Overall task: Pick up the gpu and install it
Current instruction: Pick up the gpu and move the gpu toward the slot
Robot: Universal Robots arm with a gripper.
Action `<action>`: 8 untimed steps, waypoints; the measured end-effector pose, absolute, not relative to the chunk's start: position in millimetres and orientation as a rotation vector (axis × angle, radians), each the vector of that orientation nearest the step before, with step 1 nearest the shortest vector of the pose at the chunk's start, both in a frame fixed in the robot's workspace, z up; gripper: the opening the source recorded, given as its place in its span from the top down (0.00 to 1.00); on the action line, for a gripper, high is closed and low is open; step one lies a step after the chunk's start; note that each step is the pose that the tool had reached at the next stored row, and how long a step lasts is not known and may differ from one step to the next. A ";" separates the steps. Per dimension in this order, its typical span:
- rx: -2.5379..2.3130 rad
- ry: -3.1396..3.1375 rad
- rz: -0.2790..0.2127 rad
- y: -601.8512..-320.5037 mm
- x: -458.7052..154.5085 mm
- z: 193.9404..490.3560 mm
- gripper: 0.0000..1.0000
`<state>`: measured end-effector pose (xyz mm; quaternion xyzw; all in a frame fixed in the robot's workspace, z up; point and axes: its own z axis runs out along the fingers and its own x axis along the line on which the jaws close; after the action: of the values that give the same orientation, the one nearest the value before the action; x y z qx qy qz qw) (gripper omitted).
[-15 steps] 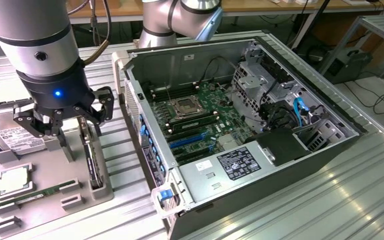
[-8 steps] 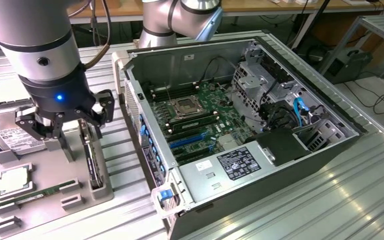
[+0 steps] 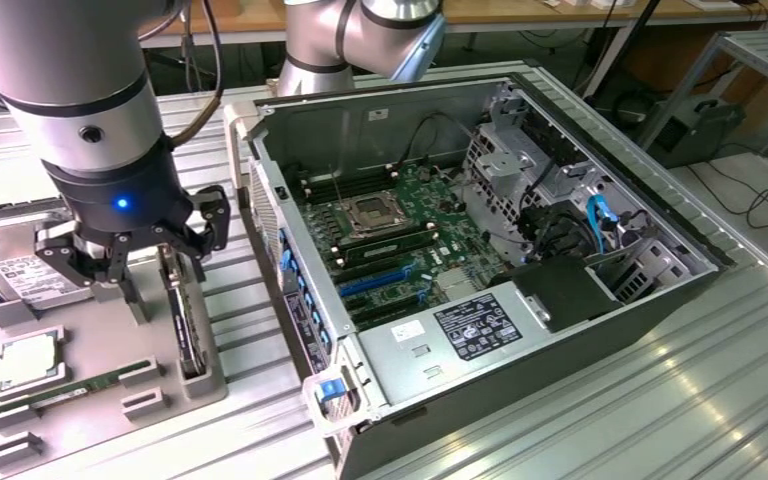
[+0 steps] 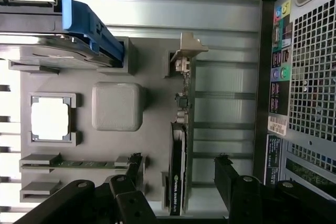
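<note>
Ribbed metal table (image 3: 598, 400), gpu (image 4: 177, 171) in tray (image 4: 152, 77)

The gpu (image 3: 191, 330) stands upright on its long edge in a slot of the grey holder (image 4: 152, 103) on the table. It is a thin black card with a silvery bracket (image 4: 190, 45) at one end, just beside the open computer case (image 3: 357, 125).

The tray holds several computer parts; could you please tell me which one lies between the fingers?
The gpu: the thin card standing on edge, flanked by the open fingers. The hard drive, processor and memory stick sit off to one side.
</note>
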<state>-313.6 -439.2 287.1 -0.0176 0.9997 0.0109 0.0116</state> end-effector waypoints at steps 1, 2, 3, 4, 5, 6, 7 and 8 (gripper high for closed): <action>-0.055 3.118 0.034 -439.2 -313.6 286.0 0.34; -0.055 3.119 0.034 -439.2 -313.6 284.8 0.34; -0.055 3.120 0.034 -439.2 -313.5 283.5 0.34; -0.055 3.122 0.034 -439.2 -313.5 282.1 0.34; -0.055 3.122 0.034 -439.2 -313.5 280.2 0.34; -0.055 3.123 0.034 -439.2 -313.5 278.3 0.34; -0.055 3.123 0.034 -439.2 -313.5 277.0 0.34; -0.055 3.123 0.034 -439.2 -313.5 276.0 0.34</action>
<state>-313.5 -439.2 276.0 -0.0176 0.9997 0.0108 0.0091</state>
